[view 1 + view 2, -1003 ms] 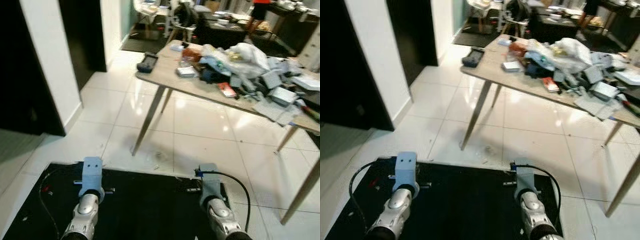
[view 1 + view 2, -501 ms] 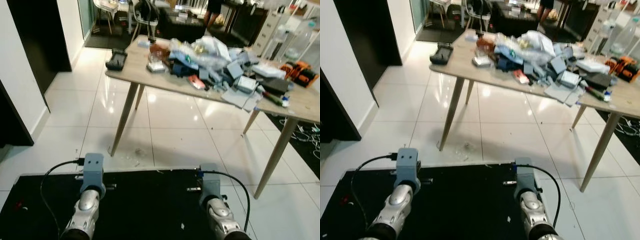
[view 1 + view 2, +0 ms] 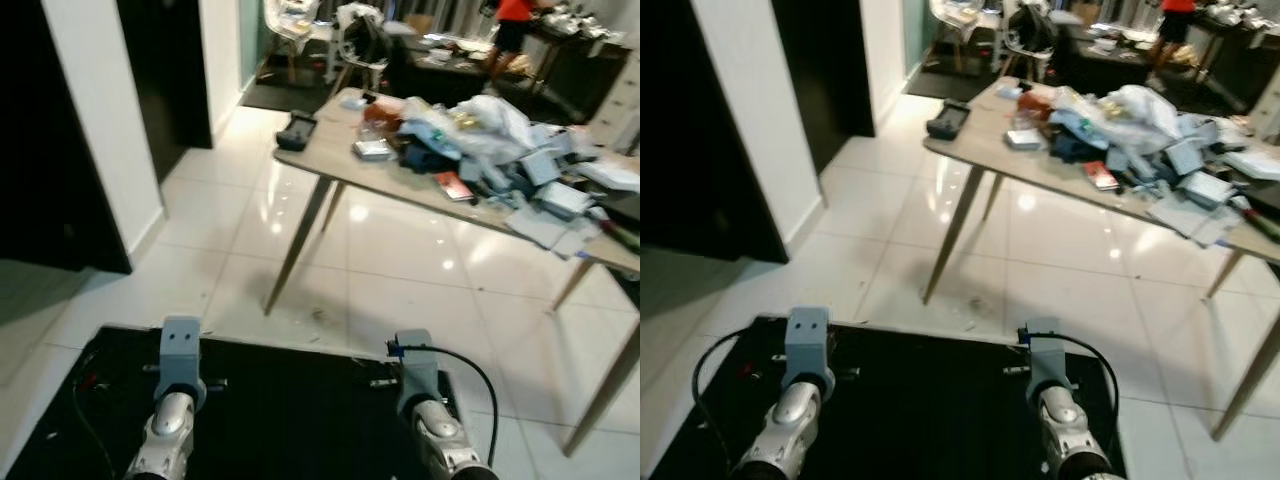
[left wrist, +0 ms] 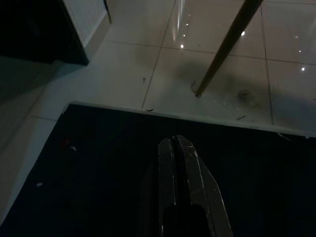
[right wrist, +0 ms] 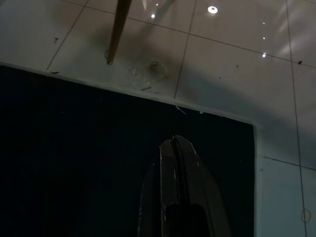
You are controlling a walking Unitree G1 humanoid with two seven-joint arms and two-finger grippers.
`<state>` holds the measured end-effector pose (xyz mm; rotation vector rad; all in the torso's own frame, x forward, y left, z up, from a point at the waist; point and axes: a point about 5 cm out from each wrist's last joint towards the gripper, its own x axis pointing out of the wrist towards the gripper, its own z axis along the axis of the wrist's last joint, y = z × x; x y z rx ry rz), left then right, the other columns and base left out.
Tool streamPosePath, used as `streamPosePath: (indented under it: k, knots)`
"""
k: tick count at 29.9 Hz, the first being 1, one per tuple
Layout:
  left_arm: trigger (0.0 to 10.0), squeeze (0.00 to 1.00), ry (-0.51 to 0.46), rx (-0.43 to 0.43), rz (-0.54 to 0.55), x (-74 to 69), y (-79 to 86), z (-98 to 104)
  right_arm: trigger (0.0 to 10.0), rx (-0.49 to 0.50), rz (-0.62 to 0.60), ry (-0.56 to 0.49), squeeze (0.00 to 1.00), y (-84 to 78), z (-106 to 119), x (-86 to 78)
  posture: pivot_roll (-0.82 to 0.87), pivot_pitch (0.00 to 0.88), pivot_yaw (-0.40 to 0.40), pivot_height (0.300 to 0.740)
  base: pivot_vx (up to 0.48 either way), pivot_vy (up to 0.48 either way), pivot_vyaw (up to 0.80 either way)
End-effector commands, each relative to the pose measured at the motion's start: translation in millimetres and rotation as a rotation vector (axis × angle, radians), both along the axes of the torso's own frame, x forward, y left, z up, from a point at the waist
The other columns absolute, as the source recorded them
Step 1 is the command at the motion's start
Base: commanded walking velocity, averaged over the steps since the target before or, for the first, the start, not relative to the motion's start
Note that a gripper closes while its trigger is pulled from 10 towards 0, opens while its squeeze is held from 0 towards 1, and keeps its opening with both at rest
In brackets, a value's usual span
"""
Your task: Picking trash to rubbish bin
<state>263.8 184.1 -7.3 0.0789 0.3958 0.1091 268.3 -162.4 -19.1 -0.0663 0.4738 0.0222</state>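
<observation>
2 grippers' fingers (image 4: 180,163) (image 5: 178,163) closed over black mat (image 3: 280,400).

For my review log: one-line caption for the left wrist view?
Shut left gripper hangs over a black mat, table leg ahead.

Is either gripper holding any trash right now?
No: the left gripper and the right gripper both hang over the black mat with fingers pressed shut on nothing.
</observation>
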Motion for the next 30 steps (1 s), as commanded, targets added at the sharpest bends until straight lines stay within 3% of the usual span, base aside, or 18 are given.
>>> streamPosePath:
  k: [1,9,19,30]
  knots:
    - [10.0,0.0,0.009,0.007,-0.017,-1.7,-3.6,-2,10.0,-0.002,-0.018,0.005,0.0,-5.2,-2,-3.2,0.02,0.001,-0.071,0.74,0.0,0.0,0.0]
    - [10.0,0.0,-0.019,-0.044,-0.027,0.4,-7.4,2,10.0,0.003,-0.028,0.001,0.0,-4.7,-2,-4.2,0.01,0.0,-0.062,0.74,0.0,0.0,0.0]
    - [10.0,0.0,-0.045,-0.042,-0.084,6.3,-13.6,8,10.0,0.001,-0.033,-0.012,0.0,-5.1,-1,-2.9,0.01,0.004,-0.06,0.74,0.0,0.0,0.0]
    - [10.0,0.0,-0.064,-0.059,-0.073,8.4,-12.4,11,10.0,-0.005,-0.025,-0.055,0.0,-5.3,6,2.7,0.01,0.009,-0.065,0.74,0.33,0.0,0.0]
